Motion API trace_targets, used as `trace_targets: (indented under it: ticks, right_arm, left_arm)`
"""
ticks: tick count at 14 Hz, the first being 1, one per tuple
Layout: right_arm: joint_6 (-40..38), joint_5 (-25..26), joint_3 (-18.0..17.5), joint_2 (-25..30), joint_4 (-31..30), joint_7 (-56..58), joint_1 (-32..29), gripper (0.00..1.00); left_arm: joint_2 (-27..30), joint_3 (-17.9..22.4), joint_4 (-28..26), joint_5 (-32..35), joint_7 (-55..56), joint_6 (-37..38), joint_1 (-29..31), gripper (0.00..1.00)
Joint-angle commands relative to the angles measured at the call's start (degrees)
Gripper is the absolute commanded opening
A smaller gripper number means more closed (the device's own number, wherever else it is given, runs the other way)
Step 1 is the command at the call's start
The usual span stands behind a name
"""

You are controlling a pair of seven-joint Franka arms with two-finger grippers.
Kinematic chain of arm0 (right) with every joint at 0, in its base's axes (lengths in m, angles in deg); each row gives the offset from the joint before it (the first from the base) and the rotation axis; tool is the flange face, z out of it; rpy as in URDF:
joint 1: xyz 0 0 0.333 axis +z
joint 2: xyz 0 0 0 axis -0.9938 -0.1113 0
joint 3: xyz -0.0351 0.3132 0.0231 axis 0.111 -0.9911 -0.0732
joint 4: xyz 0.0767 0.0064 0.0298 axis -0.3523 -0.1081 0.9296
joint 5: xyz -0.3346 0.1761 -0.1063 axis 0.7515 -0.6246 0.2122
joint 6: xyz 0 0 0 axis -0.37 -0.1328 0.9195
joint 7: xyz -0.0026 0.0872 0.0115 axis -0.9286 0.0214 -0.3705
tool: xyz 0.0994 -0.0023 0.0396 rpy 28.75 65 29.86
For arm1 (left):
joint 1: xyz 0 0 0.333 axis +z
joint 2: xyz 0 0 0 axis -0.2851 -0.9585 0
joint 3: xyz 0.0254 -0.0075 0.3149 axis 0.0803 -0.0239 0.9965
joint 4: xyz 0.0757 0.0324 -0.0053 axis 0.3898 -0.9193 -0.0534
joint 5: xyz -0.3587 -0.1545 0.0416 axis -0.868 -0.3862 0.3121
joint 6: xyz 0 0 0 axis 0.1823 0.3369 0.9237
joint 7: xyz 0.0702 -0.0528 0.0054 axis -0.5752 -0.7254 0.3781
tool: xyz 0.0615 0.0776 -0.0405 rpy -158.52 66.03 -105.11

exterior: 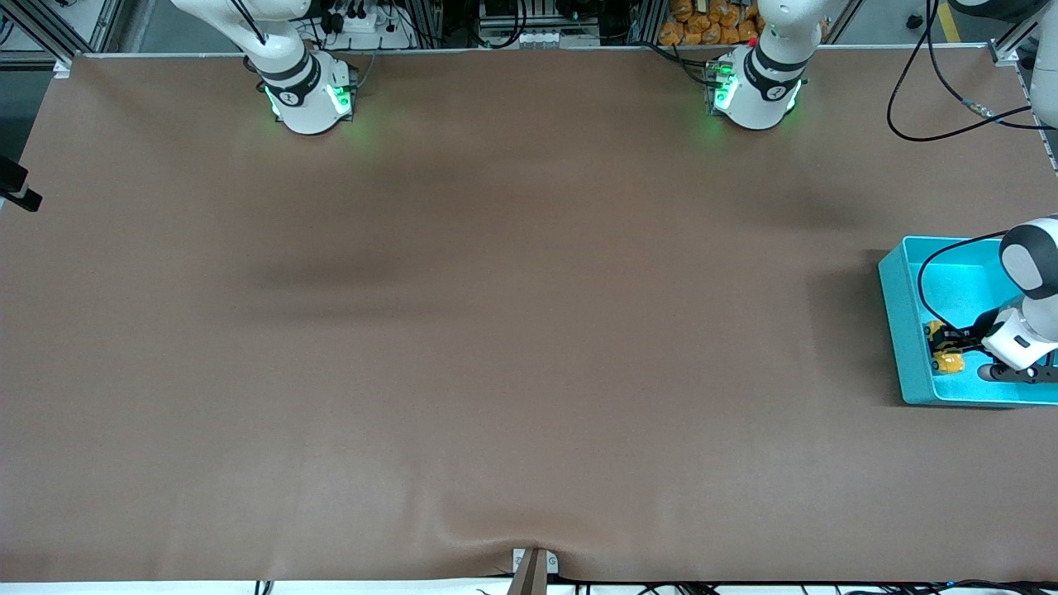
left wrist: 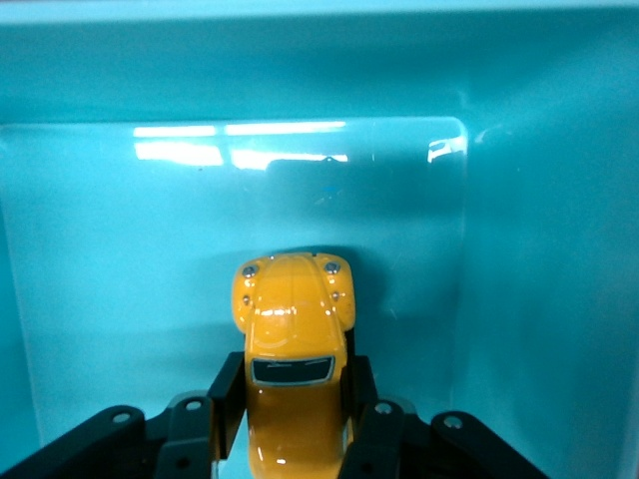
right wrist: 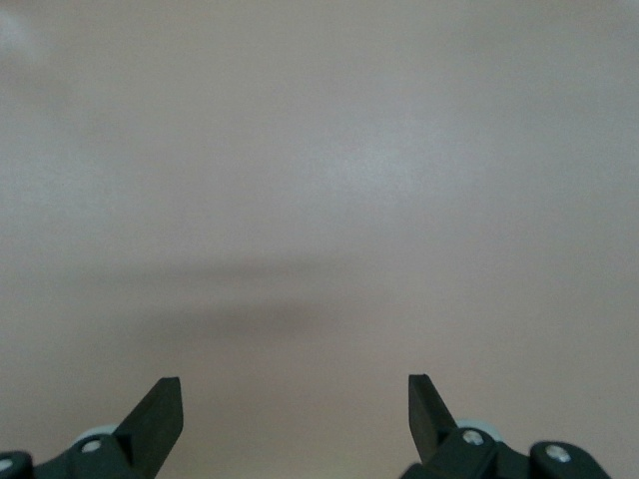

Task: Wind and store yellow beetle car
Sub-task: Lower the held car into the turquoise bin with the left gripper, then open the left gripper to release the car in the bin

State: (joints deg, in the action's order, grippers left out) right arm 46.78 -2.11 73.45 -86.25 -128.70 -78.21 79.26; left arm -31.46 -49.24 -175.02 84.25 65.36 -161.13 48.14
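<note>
The brown table (exterior: 512, 330) fills nearly the whole front view, with the two arm bases standing along its edge at about eleven and one o'clock. At three o'clock, at the left arm's end of the table, sits the teal bin (exterior: 897, 322), an open tray with glossy walls. The left arm reaches down into it, and the left gripper (exterior: 957, 343) sits low inside the bin, toward the wall at nine o'clock as the front view shows it. Its fingers (left wrist: 228, 399) are clamped on the flanks of the yellow beetle car (left wrist: 292, 349), one pad on each side just aft of the windscreen, the rounded bonnet pointing out past the fingertips toward the bin's corner. The front view shows the car only as a small yellow shape at the fingertips, inside the bin; whether its wheels touch the floor cannot be told. The right gripper (right wrist: 296, 409) is out of the front view; its own wrist view shows it over bare brown table, waiting, its two dark fingers spread wide apart with nothing between them.
</note>
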Motion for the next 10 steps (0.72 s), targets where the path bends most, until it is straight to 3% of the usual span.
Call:
trace_targets:
  ticks: [1,5,10]
  right_arm:
    - [-0.14,-0.78,-0.82,0.09,0.17,-0.59,-1.36,1.00]
    - [-0.14,-0.69,-0.82,-0.17,0.17,-0.59,-1.27,1.00]
    - [0.03,-0.69,-0.82,-0.17,0.17,-0.50,-1.36,1.00]
  left_arm:
    - [2.77,-0.16,-1.81,-0.18,-0.93,-0.23,0.23,1.00]
    - [8.13,-1.73,-1.29,-0.26,-0.05,7.15,-0.03,1.00]
    - [13.14,-1.92,-1.20,-0.53,-0.05,9.08,0.15,1.00]
